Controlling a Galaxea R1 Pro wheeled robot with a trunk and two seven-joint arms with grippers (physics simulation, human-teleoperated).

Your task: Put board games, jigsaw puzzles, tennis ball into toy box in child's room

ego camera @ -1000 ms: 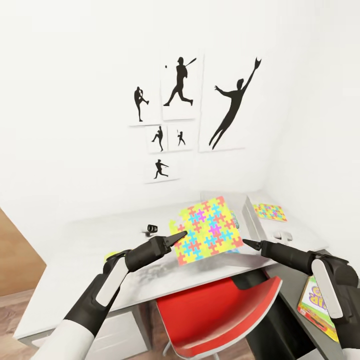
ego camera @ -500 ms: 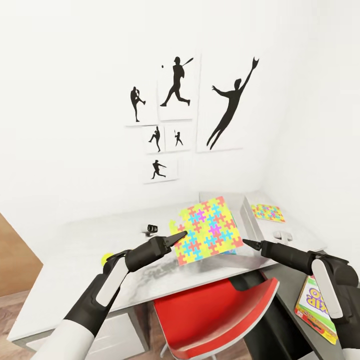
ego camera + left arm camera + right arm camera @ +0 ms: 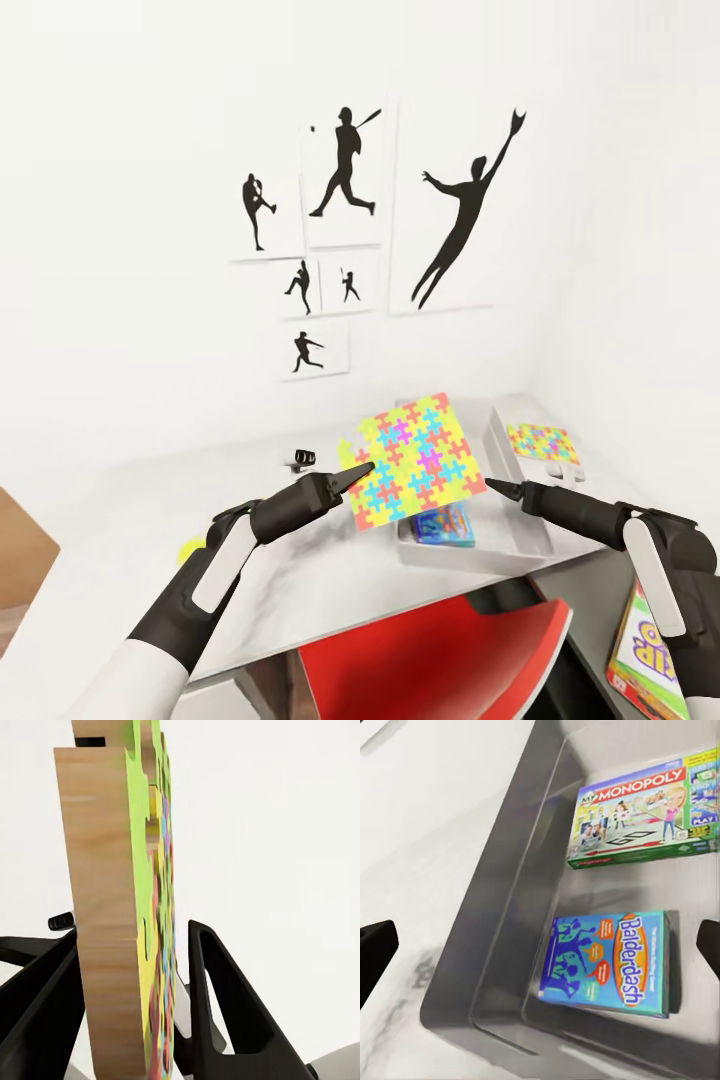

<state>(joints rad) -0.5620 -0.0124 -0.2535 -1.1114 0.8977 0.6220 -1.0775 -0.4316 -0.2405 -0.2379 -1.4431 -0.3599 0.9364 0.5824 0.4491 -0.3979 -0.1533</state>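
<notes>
Puzzle (image 3: 418, 458) now above toy box (image 3: 520, 545).

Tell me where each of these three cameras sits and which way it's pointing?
Head view: high on the robot, looking down over both black arms at the long grey table.
Left wrist view: on the left arm, looking along its tool, clamped on the thin multicolour jigsaw puzzle box.
Right wrist view: looking down into the shallow grey toy box.
Shared: head and left wrist views both show that puzzle box.
</notes>
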